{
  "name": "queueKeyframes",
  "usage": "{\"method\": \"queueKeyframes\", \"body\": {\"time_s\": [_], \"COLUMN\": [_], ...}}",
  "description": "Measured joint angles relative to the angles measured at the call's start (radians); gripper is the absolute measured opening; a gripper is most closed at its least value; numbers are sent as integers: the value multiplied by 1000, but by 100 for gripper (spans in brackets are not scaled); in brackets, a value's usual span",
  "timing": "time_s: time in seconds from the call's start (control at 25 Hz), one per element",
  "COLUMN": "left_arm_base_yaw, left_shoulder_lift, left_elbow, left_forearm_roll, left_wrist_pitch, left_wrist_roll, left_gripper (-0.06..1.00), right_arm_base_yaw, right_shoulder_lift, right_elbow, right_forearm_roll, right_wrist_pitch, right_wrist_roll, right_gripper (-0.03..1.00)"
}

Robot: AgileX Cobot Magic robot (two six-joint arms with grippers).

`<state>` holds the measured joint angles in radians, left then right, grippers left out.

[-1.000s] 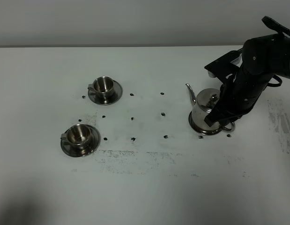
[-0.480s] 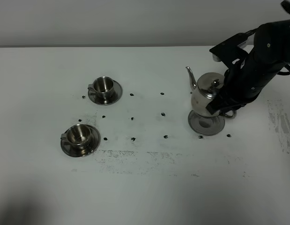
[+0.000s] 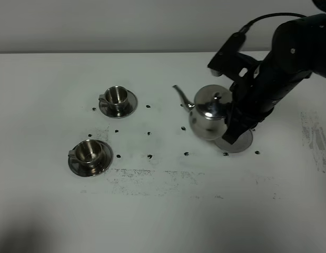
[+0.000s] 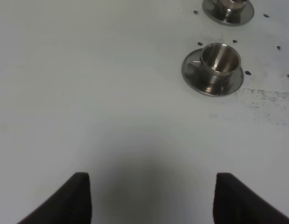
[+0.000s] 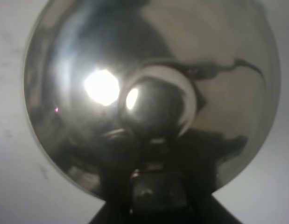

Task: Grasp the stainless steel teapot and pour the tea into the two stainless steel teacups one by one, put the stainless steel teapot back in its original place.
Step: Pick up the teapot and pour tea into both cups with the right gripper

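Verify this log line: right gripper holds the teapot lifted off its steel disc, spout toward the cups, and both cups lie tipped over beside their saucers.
One error: both teacups stand upright on their saucers, not tipped over beside them, as the exterior high view shows. The rest holds: the right gripper holds the teapot off its steel disc, spout toward the cups.

No legible text, label, brand, number or sign is found in any view. The counter (image 3: 47, 211) bears only small dark dots (image 3: 148, 133) and grey smudges (image 3: 144, 174) (marks, not characters). The polished surface of the stainless steel teapot (image 3: 207, 113) shows reflections alone.
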<state>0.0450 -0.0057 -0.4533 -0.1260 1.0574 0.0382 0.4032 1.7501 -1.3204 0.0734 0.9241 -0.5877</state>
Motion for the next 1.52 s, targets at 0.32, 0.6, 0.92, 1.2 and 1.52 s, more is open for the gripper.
{"method": "queueKeyframes", "body": {"time_s": [0.32, 0.6, 0.92, 1.2, 1.52], "left_arm_base_yaw": [0, 0, 0, 0, 0], "left_shoulder_lift": [0, 0, 0, 0, 0], "left_elbow": [0, 0, 0, 0, 0], "left_forearm_roll": [0, 0, 0, 0, 0], "left_wrist_pitch": [0, 0, 0, 0, 0], "left_wrist_roll": [0, 0, 0, 0, 0], "left_gripper": [54, 54, 54, 54, 54], "right_arm_base_yaw": [124, 187, 259, 303, 343], "right_shoulder_lift": [141, 277, 378, 442, 486], "right_elbow": [-152, -370, -499, -584, -629], "right_forearm_roll": [-79, -98, -185, -249, -320], "right_wrist_pitch": [95, 196, 267, 296, 297], "right_wrist_roll": [-95, -143, -164, -157, -151], "right_gripper": [18, 18, 18, 18, 18]}}
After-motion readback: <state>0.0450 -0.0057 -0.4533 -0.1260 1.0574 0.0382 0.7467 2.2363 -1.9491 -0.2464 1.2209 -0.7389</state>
